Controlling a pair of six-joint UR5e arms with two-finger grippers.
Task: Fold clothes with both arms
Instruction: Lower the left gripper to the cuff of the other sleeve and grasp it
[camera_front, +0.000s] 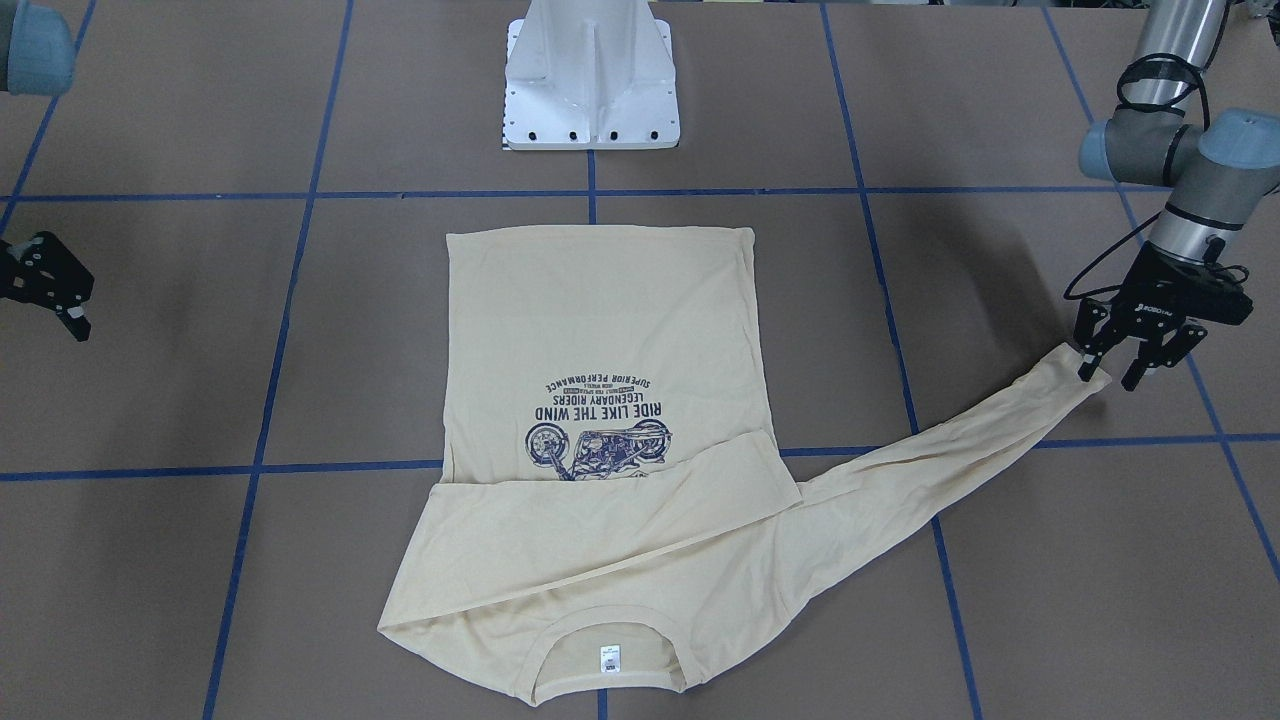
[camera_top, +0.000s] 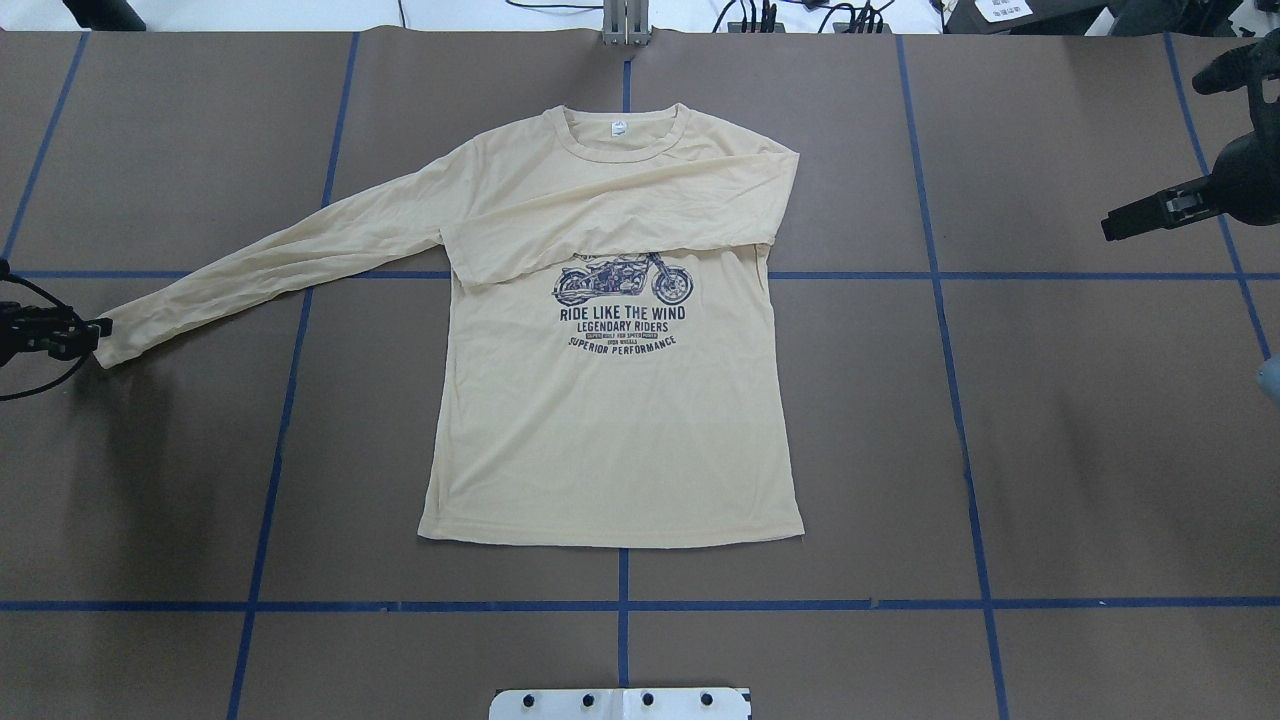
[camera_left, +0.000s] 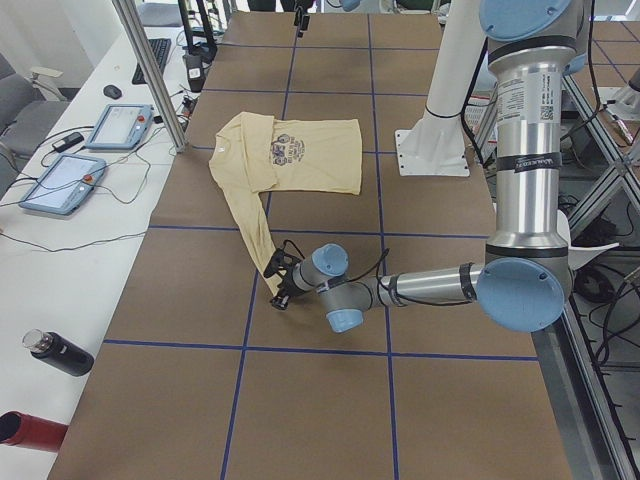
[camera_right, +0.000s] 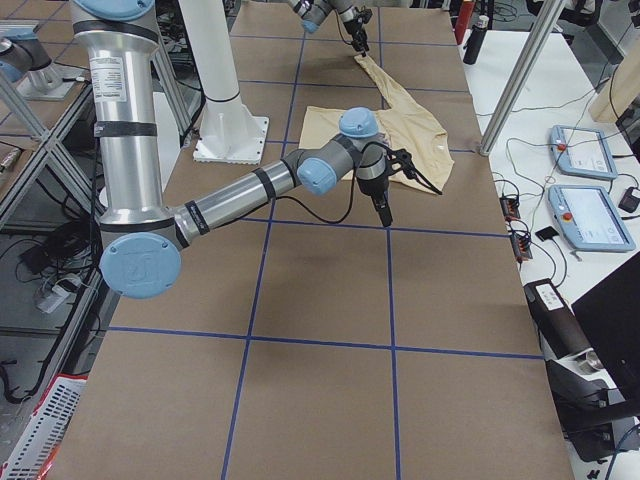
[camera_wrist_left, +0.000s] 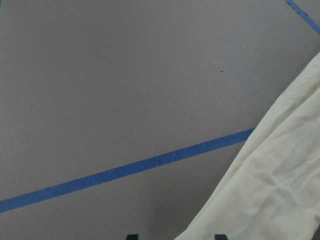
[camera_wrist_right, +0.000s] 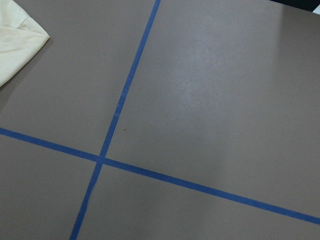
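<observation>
The cream-yellow T-shirt (camera_top: 610, 440) lies flat and print up in the middle of the table. One long sleeve (camera_top: 640, 215) is folded across the chest, just above the motorcycle print. The other sleeve (camera_top: 300, 250) stretches out straight toward my left gripper (camera_front: 1110, 375). That gripper is open and low at the cuff (camera_front: 1085, 385), one finger touching the fabric. In the left wrist view the cuff (camera_wrist_left: 280, 190) lies partly between the fingertips. My right gripper (camera_top: 1108, 230) hovers off the shirt's other side, open and holding nothing. The right wrist view catches only a corner of the shirt (camera_wrist_right: 17, 40).
The white base pedestal (camera_front: 592, 80) stands at the robot's edge of the brown table, which is marked with a blue tape grid (camera_top: 622, 605). Along the far edge stand a metal post (camera_left: 150, 70) and a white bench with tablets (camera_left: 120, 125) and bottles (camera_left: 60, 352).
</observation>
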